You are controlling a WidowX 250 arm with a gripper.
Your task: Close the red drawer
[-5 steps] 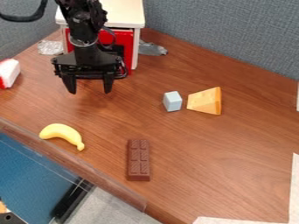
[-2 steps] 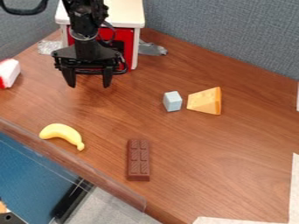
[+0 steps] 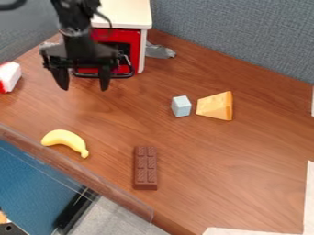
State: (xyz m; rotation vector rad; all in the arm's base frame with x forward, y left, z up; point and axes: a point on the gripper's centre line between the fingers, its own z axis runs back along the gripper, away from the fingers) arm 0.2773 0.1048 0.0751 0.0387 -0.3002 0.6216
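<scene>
The gripper [image 3: 84, 88] is open at the upper left, its two fingers apart and pointing down with nothing between them. Behind and to its right, the red drawer [image 3: 133, 42] sits in a white cabinet [image 3: 126, 13], its front about level with the cabinet's right leg. The black wire handle sticks out from the drawer front, close to the right finger. Whether they touch I cannot tell. The arm and gripper hide the drawer's left part.
A yellow banana [image 3: 64, 139], a chocolate bar [image 3: 145, 168], a pale blue block [image 3: 181, 106] and a cheese wedge [image 3: 215, 106] lie on the wooden table [image 3: 245, 151]. A white and red object [image 3: 8, 77] stands at the left edge.
The gripper has gone back toward the cabinet, then left, uncovering more of the drawer front and handle. The red front has shifted slightly inward.
</scene>
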